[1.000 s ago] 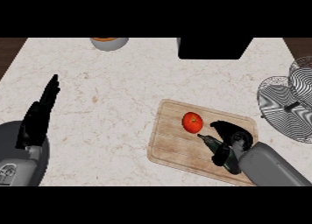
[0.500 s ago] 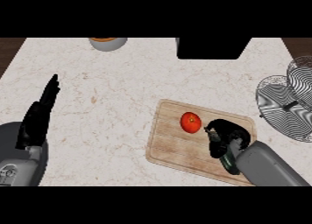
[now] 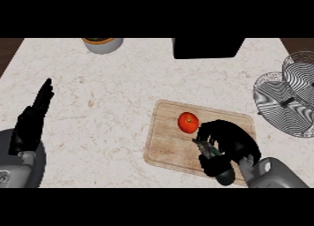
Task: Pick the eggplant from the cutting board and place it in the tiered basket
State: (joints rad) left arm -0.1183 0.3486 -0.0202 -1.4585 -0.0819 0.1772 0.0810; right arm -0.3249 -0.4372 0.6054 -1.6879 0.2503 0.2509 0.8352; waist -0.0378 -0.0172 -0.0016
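Dark purple eggplant (image 3: 233,134) pinched by curled right hand (image 3: 219,160); could bump round red tomato (image 3: 188,122) w/ lift, rolling off wooden cutting board (image 3: 165,148).

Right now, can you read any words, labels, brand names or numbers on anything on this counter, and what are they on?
None: no readable text shows anywhere.
Cutting board: bare wood, no mark.
Tomato: no sticker.
Tiered basket: only wire.
Black box and grey bowl at the far edge: no label visible.
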